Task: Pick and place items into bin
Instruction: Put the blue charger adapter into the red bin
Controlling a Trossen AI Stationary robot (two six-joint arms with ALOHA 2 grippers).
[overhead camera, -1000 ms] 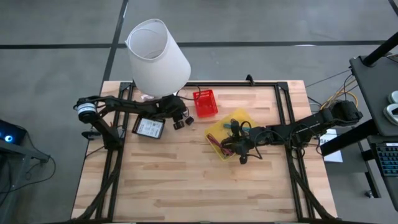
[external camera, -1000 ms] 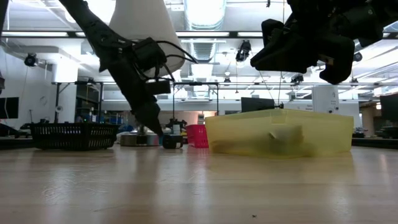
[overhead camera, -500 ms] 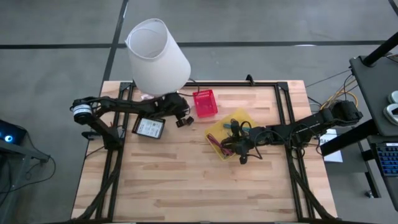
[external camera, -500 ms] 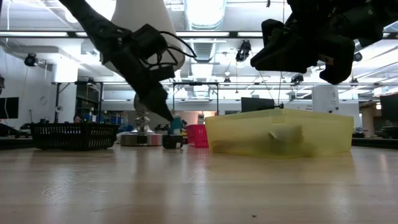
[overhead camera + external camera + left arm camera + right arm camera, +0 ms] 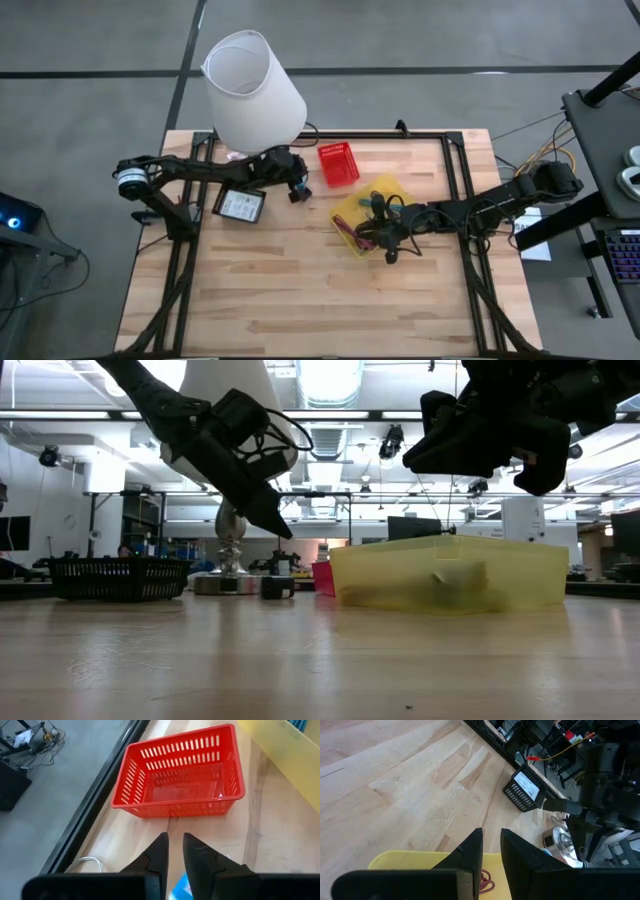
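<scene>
Left end effector (image 5: 300, 190), fingers pressed nearly together, hangs above the wooden bench (image 5: 300, 290) beside the red slatted plastic basket (image 5: 338, 165). Right end effector (image 5: 378, 232), fingers likewise narrow, hovers over the translucent yellow bin (image 5: 398, 188) at frame centre.

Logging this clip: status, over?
Left gripper near-shut, empty, raised facing red basket. Right gripper narrow, above yellow bin. Lamp beside left arm.

I am working in a robotics lab or workshop. I am looking across a wooden bench (image 5: 320, 660) into a big open hall where ceiling lights (image 5: 330, 380) are glowing over white ducts, racks (image 5: 120, 520) and equipment. Cables (image 5: 560, 750) are trailing beside the bench, and grey concrete floor (image 5: 420, 35) is showing around it.
</scene>
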